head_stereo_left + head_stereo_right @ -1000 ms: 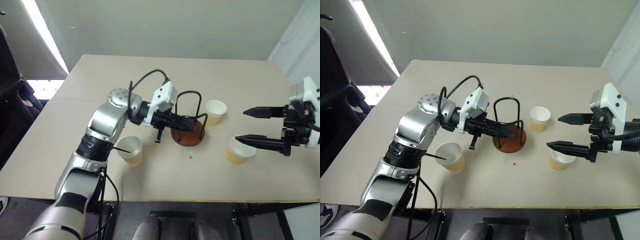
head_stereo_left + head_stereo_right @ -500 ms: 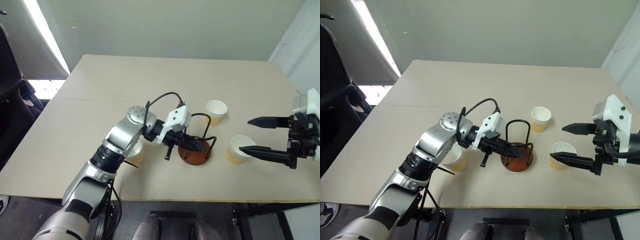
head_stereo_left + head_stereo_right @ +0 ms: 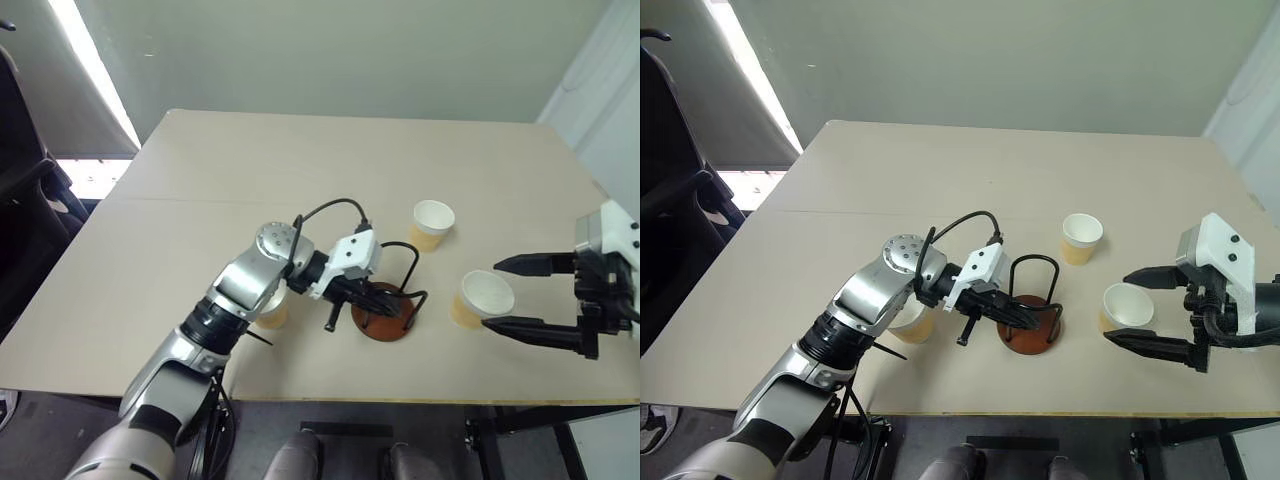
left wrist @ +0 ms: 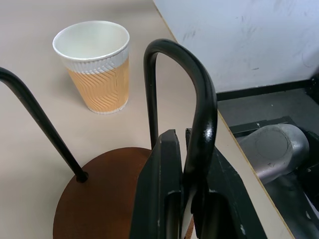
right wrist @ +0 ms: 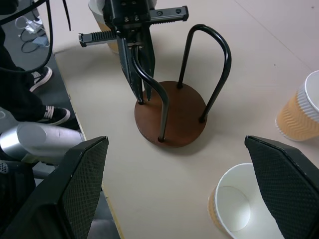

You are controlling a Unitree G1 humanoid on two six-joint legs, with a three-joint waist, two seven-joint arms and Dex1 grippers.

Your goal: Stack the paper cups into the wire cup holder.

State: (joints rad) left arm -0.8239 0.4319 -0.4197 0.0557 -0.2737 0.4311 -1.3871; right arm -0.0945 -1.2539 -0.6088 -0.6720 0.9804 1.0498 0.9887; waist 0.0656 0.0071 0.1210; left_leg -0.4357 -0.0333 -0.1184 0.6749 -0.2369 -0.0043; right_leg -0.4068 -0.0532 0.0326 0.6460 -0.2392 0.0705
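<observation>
Left wrist view: your left gripper [image 4: 187, 209] has its fingers pinched shut on one black wire loop of the wire cup holder [image 3: 385, 312], high up, well above the round reddish-brown base. Holder stands near the front edge of the tabletop [image 3: 300, 160], roughly centre, and nothing sits inside the loops.

Right gripper [image 3: 530, 295] hovers at the right side, fingers spread wide, holding nothing. A paper cup [image 3: 480, 298] stands upright between or just under those fingers; can't tell if either finger touches it. Right wrist view shows that cup's white inside, empty.

Second paper cup [image 3: 268, 312] sits left of the holder, mostly hidden behind your left arm. Third paper cup [image 3: 431, 223] stands farther back, behind and right of the holder, upright, apart from everything.

Progress, as a judgement: zero of three cups stacked. All three stand loose on the tabletop. You look to be bracing or positioning the holder with the left while the right lines up on the nearest cup. Left to do: grab, lift, drop into the loops, then repeat twice.
</observation>
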